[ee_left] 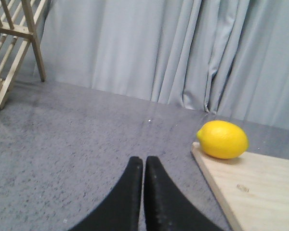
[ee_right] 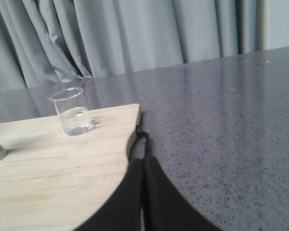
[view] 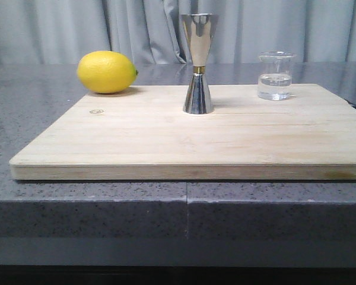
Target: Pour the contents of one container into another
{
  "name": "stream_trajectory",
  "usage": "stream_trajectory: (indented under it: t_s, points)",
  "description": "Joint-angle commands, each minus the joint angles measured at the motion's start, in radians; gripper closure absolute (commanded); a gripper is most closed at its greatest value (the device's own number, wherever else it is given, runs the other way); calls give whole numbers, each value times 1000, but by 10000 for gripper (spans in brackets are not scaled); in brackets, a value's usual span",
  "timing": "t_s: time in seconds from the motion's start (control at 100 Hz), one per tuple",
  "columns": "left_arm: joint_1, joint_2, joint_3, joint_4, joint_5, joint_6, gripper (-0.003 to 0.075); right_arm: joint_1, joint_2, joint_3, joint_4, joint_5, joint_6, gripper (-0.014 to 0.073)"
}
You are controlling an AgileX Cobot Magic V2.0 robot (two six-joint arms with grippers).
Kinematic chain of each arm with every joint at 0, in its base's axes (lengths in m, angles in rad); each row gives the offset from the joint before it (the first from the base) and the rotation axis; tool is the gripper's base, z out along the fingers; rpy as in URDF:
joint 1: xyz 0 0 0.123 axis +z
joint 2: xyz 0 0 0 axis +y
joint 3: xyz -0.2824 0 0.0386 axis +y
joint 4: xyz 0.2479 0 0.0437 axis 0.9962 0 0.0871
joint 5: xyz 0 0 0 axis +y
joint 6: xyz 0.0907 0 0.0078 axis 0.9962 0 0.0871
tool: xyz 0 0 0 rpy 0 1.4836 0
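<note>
A small clear glass beaker (view: 276,76) with clear liquid in its lower part stands upright at the back right of the wooden board (view: 166,142); the right wrist view shows the beaker (ee_right: 72,111) too. A taller steel jigger (view: 198,63) stands upright at the board's back middle. My left gripper (ee_left: 144,161) is shut and empty over the grey counter, left of the board. My right gripper (ee_right: 143,162) is shut and empty by the board's right edge, short of the beaker. Neither gripper shows in the front view.
A yellow lemon (view: 107,72) lies at the board's back left corner, and the left wrist view has the lemon (ee_left: 223,139) as well. A wooden rack (ee_left: 12,43) stands far left on the counter. A black loop (ee_right: 141,137) hangs at the board's right edge. Grey curtains close the back.
</note>
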Motion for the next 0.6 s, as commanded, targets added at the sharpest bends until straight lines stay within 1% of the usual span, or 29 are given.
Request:
stream_trajectory:
  t_s: [0.0,0.12,0.24,0.31,0.47,0.54,0.59]
  points:
    - [-6,68,-118,-21,-45,-5,741,-1,31,-101,5,-19,-6,662]
    - [-6,209,-257,-27,1,-5,741,-1,123,-195,5,1,-6,662]
    - [-6,393,-404,-36,110,-5,741,-1,243,-295,5,19,-6,662]
    - [-6,506,-476,-36,148,-3,741,-1,320,-348,5,29,-6,662]
    - [-13,712,-576,-36,117,8,741,-1,491,-427,2,25,-6,662]
    - [-41,777,-603,-36,94,16,741,-1,555,-444,2,19,-6,662]
    - [-81,817,-615,-36,70,31,741,-1,594,-453,2,11,-6,662]
